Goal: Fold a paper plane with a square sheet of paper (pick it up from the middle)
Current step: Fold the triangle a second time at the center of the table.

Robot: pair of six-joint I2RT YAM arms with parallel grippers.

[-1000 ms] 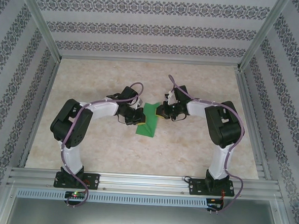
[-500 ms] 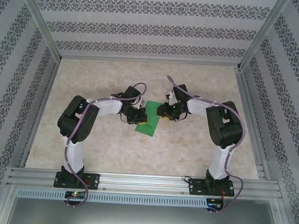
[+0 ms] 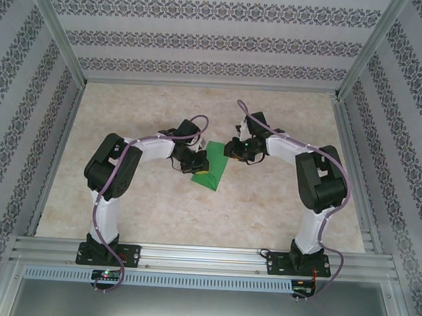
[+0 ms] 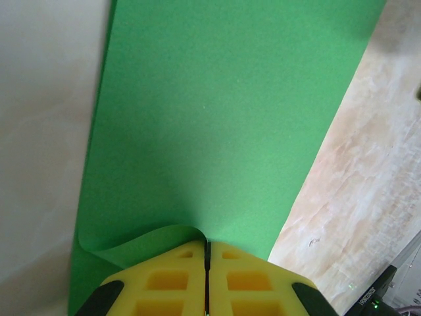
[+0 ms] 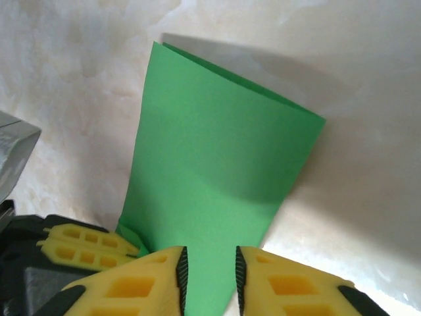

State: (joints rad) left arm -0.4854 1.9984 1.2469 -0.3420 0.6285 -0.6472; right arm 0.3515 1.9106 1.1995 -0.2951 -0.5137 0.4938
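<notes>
While left pincer [image 4: 207,250] clamps the green paper [image 4: 217,118], right pincer [image 5: 209,266] straddles it, slightly open.

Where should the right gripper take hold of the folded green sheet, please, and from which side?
The right edge of the green sheet, across from the left gripper pinching it: that edge lies between the open jaws of the right gripper, so closing from its own side should catch both layers.
</notes>
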